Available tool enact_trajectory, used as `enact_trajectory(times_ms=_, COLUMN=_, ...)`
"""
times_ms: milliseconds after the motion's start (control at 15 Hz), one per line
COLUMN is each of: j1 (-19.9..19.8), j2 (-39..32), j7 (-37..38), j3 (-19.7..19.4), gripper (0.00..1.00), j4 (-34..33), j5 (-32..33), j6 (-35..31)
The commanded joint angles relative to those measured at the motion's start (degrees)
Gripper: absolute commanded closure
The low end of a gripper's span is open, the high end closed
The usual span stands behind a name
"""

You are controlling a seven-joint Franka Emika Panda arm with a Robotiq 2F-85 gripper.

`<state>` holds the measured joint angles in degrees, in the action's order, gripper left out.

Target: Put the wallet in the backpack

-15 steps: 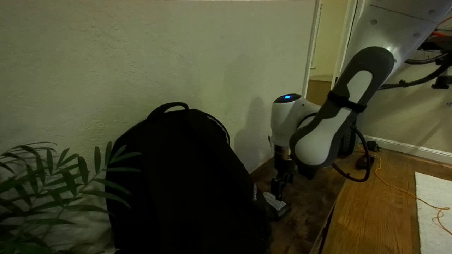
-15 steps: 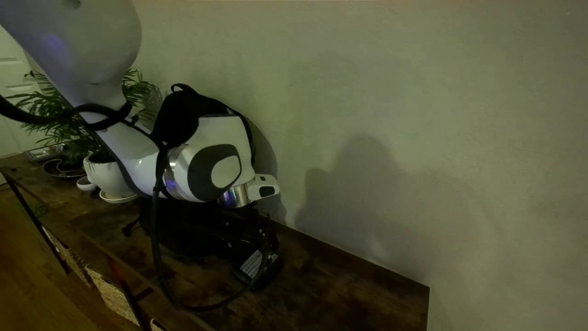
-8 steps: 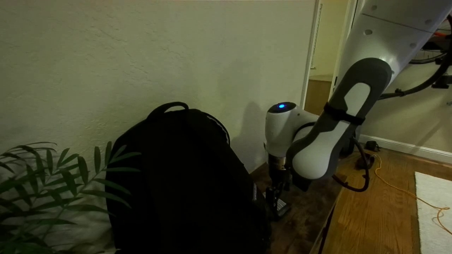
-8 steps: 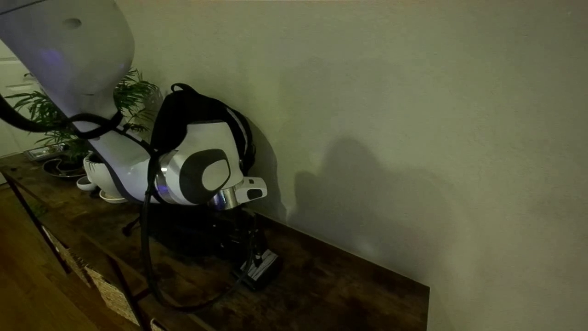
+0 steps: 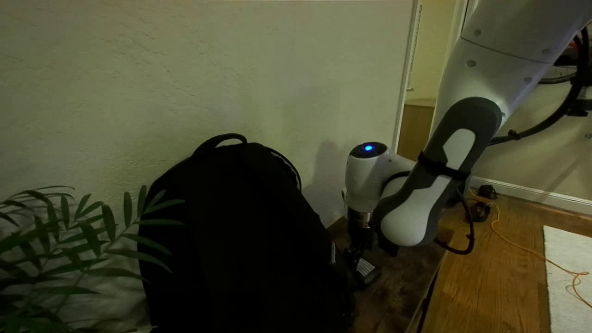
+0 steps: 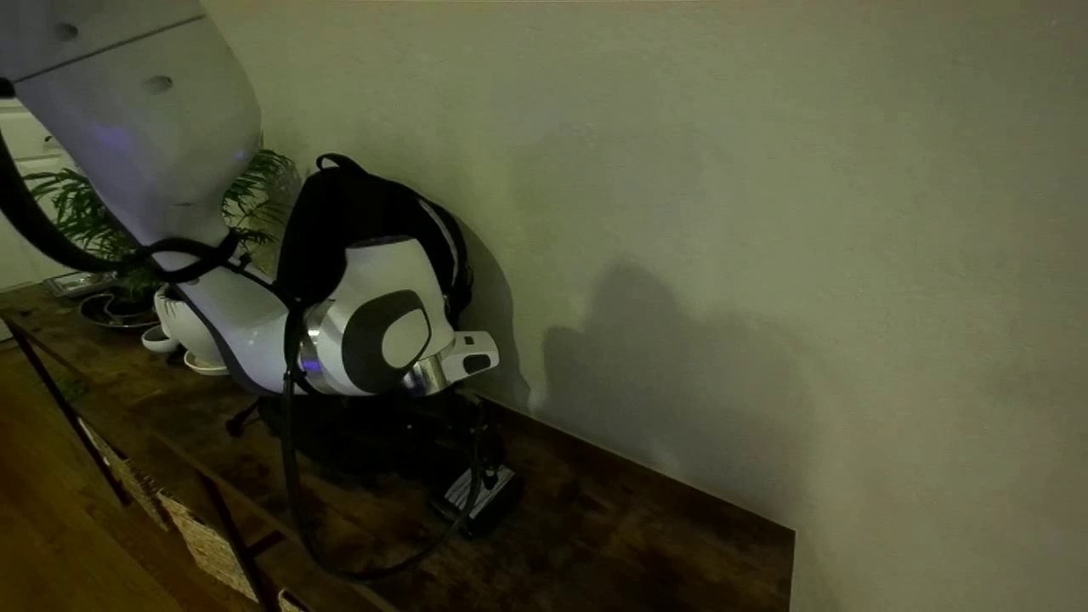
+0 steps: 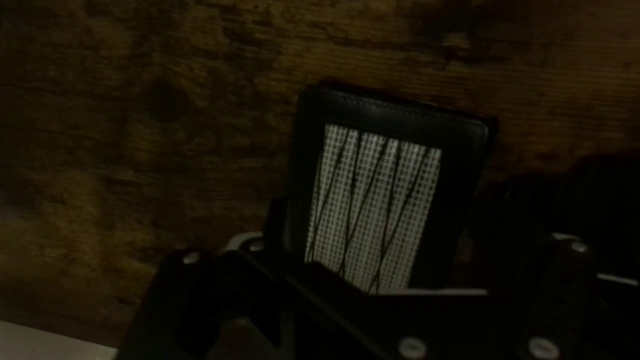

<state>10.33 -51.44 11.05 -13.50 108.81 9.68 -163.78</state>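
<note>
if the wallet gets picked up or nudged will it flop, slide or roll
The wallet probably flexes only slightly: its dark border shows straight edges. It seems unlikely to roll or tip, lying broad face up on the tabletop. The border's faint sheen hints at slipperiness, though the woven-looking pale panel might add grip.

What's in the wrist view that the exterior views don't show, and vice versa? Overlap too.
Wrist view only: the stitching along the rim of the wallet and the fine weave of its pale face.

Exterior views only: the domed top of the backpack, the plant and the links of the arm. The wrist view has a dark mass at its right edge, too dark to identify.

Both: the wallet lying on the wooden tabletop, and the claw partly covering it. Whether they touch can't be told.
</note>
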Motion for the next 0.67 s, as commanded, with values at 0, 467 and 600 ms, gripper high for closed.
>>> enact_trajectory(times_ms=0, j1=1.65, j2=-2.16, j7=1.49, j3=-1.45, gripper=0.0, j4=-1.53, j5=-0.43, j6=-0.75)
enact_trajectory(times_ms=467, j1=1.14, j2=-3.68, j7=0.68, j3=-0.81, gripper=0.26, j4=-3.19, j5=-0.61, j6=-0.43)
enact_trajectory(times_ms=600, j1=1.14, j2=-3.42, j7=0.64, j3=-0.85, gripper=0.4, j4=-2.81, j5=-0.57, j6=-0.62)
